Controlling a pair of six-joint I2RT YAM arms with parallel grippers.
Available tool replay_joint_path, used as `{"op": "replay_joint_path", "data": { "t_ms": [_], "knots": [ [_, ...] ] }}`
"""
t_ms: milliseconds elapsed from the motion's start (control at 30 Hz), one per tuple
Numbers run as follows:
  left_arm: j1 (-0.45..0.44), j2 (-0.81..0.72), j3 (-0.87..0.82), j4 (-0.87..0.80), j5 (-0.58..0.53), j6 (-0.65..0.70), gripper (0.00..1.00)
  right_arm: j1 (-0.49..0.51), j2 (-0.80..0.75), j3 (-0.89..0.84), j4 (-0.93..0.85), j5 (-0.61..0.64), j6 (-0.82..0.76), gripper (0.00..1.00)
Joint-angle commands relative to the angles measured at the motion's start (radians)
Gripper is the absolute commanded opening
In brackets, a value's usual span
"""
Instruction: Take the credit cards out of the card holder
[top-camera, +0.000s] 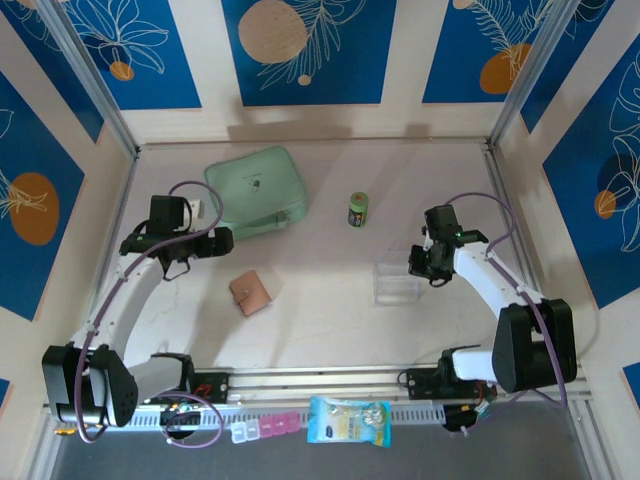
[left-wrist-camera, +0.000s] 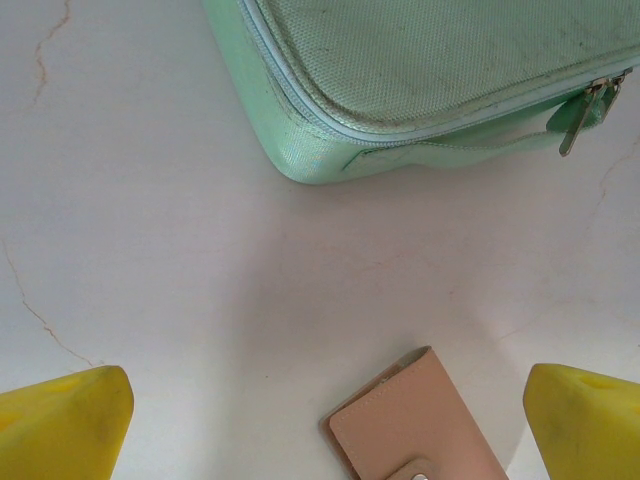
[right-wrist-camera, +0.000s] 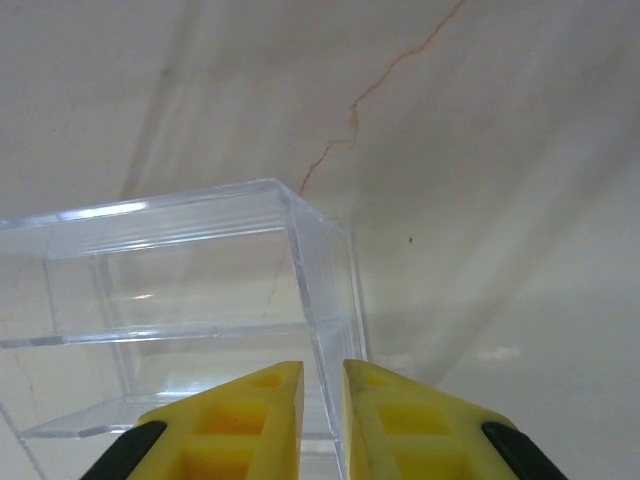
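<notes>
To my judgement the task is hardly begun. The card holder (top-camera: 250, 292) lies closed on the tabletop (top-camera: 330, 330), left of the middle, near the mint-green case (top-camera: 257, 190) but apart from it. Its flap is folded over and the snap looks fastened, so the credit cards are, I suppose, inside it. The left tool (left-wrist-camera: 328, 395) hangs behind and to the left of the holder with its fingers wide apart and touches nothing. The right tool (right-wrist-camera: 322, 372) is well apart from the holder, at the clear box (right-wrist-camera: 200, 240); its fingers are nearly together and hold nothing. Everything is left to do: open the holder, draw out each card, lay them on the tabletop
</notes>
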Motion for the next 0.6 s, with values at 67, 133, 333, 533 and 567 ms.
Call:
{"op": "replay_joint_path", "data": {
  "t_ms": [67, 133, 333, 533, 567],
  "knots": [
    [-0.004, 0.003, 0.002, 0.005, 0.013, 0.005, 1.00, 0.000, 0.019, 0.018, -0.004, -0.020, 0.001, 0.18],
    [-0.003, 0.004, 0.002, 0.005, 0.013, 0.005, 1.00, -0.001, 0.022, 0.018, -0.003, -0.021, 0.001, 0.17],
    [-0.004, 0.003, 0.001, 0.005, 0.013, 0.005, 1.00, 0.010, 0.022, 0.019, -0.004, -0.019, 0.001, 0.14],
    [-0.004, 0.002, 0.001, 0.004, 0.012, 0.007, 1.00, 0.029, 0.042, 0.032, -0.009, -0.006, 0.004, 0.11],
    [-0.003, 0.002, 0.000, 0.003, 0.012, 0.006, 1.00, 0.035, 0.045, 0.035, -0.009, -0.003, 0.006, 0.10]
  ]
}}
